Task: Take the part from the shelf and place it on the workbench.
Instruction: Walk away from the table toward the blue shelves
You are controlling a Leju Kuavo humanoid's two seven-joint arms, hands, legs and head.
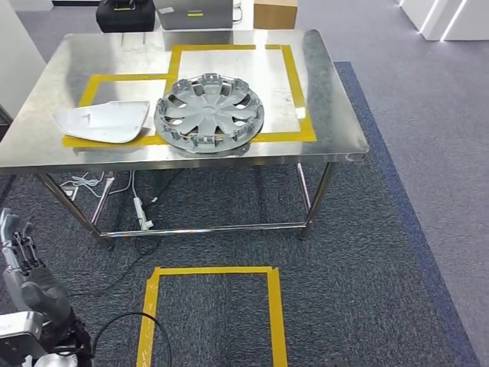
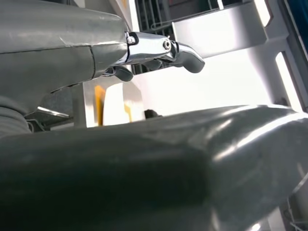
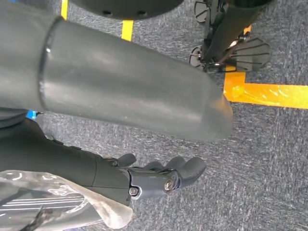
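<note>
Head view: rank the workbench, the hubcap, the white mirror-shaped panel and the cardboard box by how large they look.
1. Steel workbench
2. Grey hubcap
3. White panel
4. Cardboard box, though it sits farther back and is cut off by the frame edge, so its real size is unsure.

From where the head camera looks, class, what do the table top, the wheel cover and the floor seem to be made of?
Table top: likely stainless steel with a brushed finish; it gives dull, blurred reflections.
Wheel cover: probably silver-painted plastic; moulded spokes and rim clips, with a satin sheen.
Floor: dark grey carpet, a speckled matt weave, with glossy yellow tape stuck on it.
</note>
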